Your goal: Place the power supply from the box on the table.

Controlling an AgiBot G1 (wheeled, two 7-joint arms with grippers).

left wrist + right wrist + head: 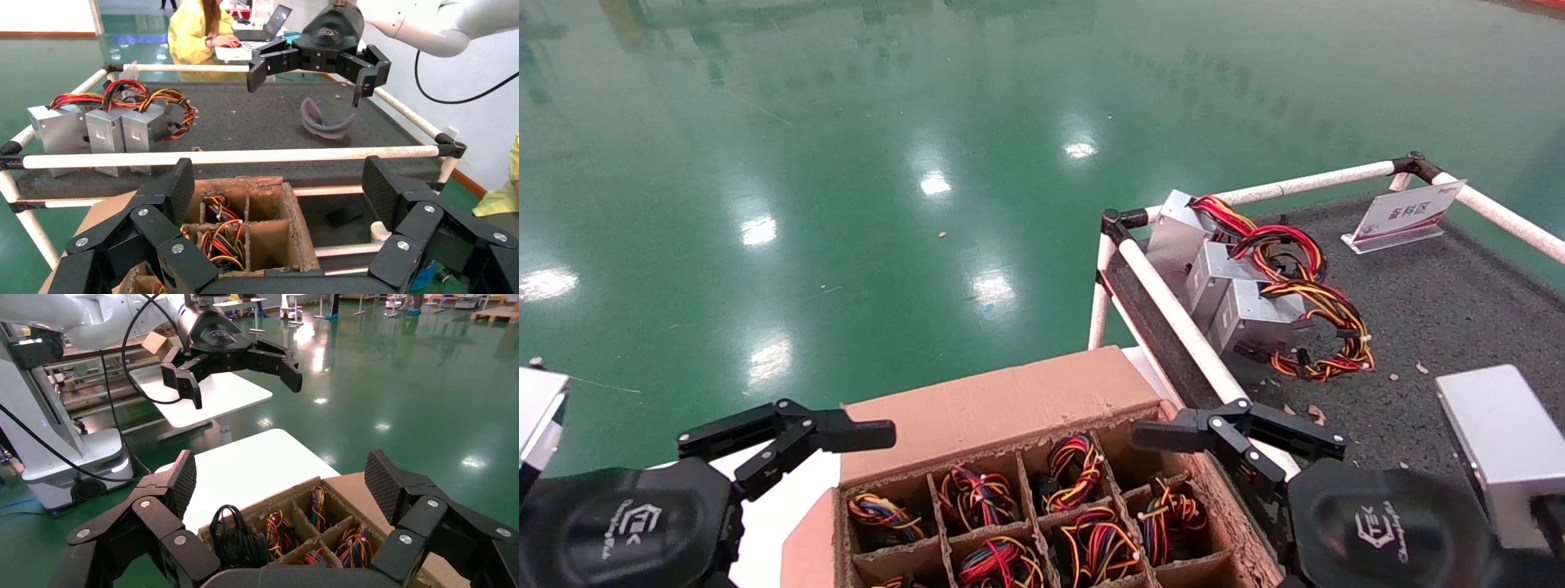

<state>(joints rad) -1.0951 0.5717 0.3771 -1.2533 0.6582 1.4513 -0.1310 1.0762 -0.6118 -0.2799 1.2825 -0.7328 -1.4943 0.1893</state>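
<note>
Green floor is shining behind the box (1009, 408). Both pincers, left pincer (789, 437) and right pincer (1238, 433), are hanging wide and empty; power supplies are sitting below them in cells, so turn them down first.

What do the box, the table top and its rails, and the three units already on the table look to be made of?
Box: brown corrugated cardboard, matte, with ragged torn cell edges. Table top: dark grey speckled, felt-like mat, no shine. Rails: white pipe, probably plastic, with black corner joints. Three units: silvery sheet metal, dull sheen, folded edges, trailing plastic-sheathed wires. Both grippers, left and right, hover open above the box.
</note>
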